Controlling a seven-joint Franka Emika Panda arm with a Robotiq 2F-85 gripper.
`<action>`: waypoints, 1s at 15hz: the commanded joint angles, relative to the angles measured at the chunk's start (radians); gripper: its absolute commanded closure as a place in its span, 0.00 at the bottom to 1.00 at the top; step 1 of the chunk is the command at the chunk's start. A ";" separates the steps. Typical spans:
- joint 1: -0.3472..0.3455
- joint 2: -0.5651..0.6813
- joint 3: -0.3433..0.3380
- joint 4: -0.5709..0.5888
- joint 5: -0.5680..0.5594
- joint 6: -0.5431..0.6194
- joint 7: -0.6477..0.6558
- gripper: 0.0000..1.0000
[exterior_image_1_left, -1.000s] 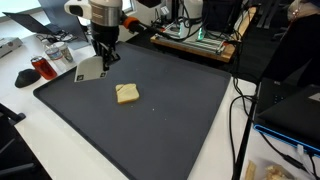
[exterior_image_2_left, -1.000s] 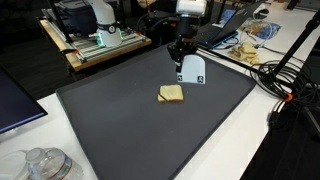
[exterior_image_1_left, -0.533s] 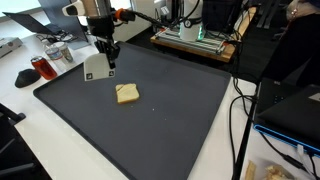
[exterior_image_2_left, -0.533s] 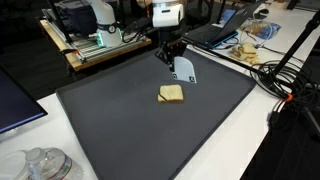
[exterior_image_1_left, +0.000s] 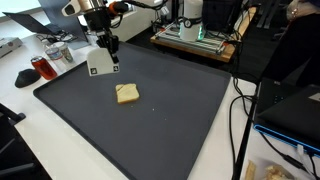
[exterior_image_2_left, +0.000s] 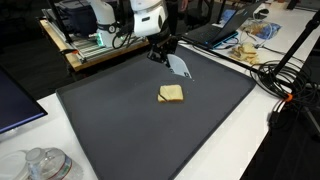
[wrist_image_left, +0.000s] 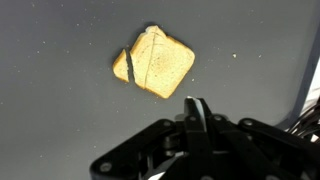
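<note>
Your tool (exterior_image_1_left: 105, 46) is fully closed, its fingers pinched on the upper edge of a flat white piece (exterior_image_1_left: 98, 64). The piece hangs below the fingers, tilted, clear of the surface, over the far corner of a dark mat (exterior_image_1_left: 170, 120). In an exterior view the same flat white piece (exterior_image_2_left: 180, 66) slopes down and away from the tool, showing a greyish face with a small dark mark. In the wrist view the tool (wrist_image_left: 197, 118) fills the lower frame and the held piece shows only as a thin white sliver between the closed fingers.

Judging by its look, the piece is thin, light and fairly stiff, like a card or a blade. Gripped by one edge only, it could pivot or slide between the fingers. A hold closer to the middle of that edge would likely be steadier.

A slice of bread (exterior_image_1_left: 127, 93) lies flat near the middle of the mat, well apart from the held piece. In the wrist view it has a browned crust and a dark line across one corner. It is probably soft, light and crumbly.

The mat lies on a white table (exterior_image_1_left: 35, 150). Black cables (exterior_image_1_left: 240, 115) trail past its edge.
</note>
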 joint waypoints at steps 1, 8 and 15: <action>-0.091 -0.013 0.007 -0.031 0.184 -0.073 -0.227 0.99; -0.151 0.033 -0.054 -0.064 0.435 -0.179 -0.571 0.99; -0.135 0.106 -0.091 -0.087 0.721 -0.182 -0.749 0.99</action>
